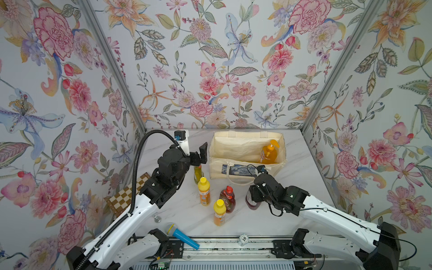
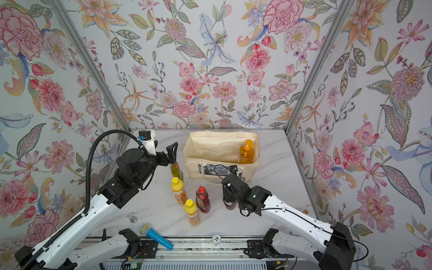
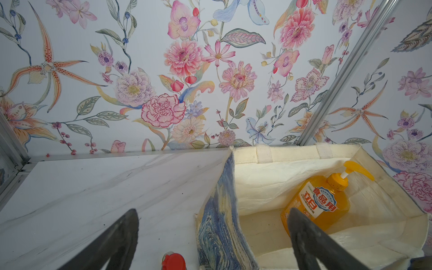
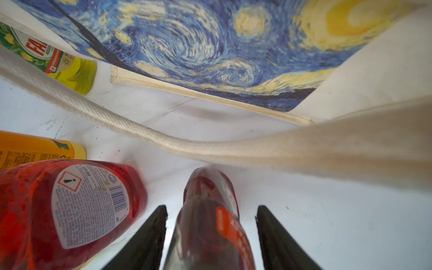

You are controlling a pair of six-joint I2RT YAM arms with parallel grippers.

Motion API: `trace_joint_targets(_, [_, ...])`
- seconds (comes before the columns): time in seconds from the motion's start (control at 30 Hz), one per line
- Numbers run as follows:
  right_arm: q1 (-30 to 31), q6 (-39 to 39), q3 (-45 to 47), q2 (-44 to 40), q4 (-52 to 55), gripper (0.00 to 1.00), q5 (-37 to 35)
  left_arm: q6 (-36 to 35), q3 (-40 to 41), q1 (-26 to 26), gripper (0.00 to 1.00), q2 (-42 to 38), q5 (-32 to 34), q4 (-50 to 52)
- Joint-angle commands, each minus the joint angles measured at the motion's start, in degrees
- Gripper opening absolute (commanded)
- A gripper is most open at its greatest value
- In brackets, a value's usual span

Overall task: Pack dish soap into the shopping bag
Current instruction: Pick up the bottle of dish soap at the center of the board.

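The cream shopping bag [image 1: 219, 167] [image 2: 194, 164] stands open at the back, and the orange pump bottle [image 1: 268, 153] [image 3: 315, 203] is upright inside it. My left gripper [image 1: 201, 156] [image 3: 212, 211] is open, hovering over the slim yellow-green bottle [image 1: 198, 174] [image 4: 70, 70] at the bag's left side; that bottle's red cap [image 3: 174, 261] shows below the jaws. My right gripper [image 1: 253, 192] [image 4: 211, 207] straddles a dark red bottle [image 1: 251, 203] [image 4: 208, 222], with a gap at each finger. Two orange yellow-capped bottles [image 1: 204, 191] [image 1: 219, 212] and another dark red bottle [image 1: 227, 198] stand between the arms.
The bag's rope handle [image 4: 140, 133] hangs out above the table just beyond the straddled bottle. A blue toy microphone [image 1: 181, 236] lies at the front edge, a checkerboard [image 1: 131, 196] under the left arm, a small metal knob [image 1: 157, 218] near it, and a round chip [image 1: 243, 239] on the rail.
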State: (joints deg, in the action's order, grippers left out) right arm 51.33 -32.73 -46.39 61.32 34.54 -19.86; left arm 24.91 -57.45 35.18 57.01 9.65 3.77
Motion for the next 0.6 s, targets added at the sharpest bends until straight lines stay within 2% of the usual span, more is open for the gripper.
trace_joint_targets(0.0, [-0.35, 0.91, 1.46, 0.6, -0.53, 0.67, 0.53, 0.19, -1.33, 0.15, 0.99, 0.24, -0.99, -0.96])
trace_joint_targets(0.1, [-0.35, 1.22, 2.08, 0.3, -0.54, 0.65, 0.52, 0.32, -1.69, 0.15, 0.99, 0.51, -1.36, -0.48])
trace_joint_targets(0.17, [-0.33, 1.41, 2.44, -0.18, -0.69, 0.58, 0.43, 0.38, -1.91, 0.16, 0.99, 0.83, -1.86, -0.2])
trace_joint_targets(0.3, [-0.35, 2.54, 3.65, -1.92, -2.45, 0.52, 0.59, 0.39, -2.14, 0.15, 0.99, 1.27, -2.35, 0.01])
trace_joint_targets(0.33, [-0.35, 2.88, 4.0, -2.36, -3.25, 0.53, 0.61, 0.46, -2.14, 0.15, 0.99, 1.38, -2.36, -0.07])
trace_joint_targets(0.43, [-0.38, 4.39, 4.93, -3.42, -5.31, 0.68, 0.52, 0.43, -2.05, 0.16, 0.99, 1.46, -2.52, -0.12])
trace_joint_targets(0.57, [-0.32, 7.49, 7.62, -5.16, -9.6, 0.69, -0.66, -0.01, -1.4, 0.11, 1.0, 1.22, -2.52, -1.03])
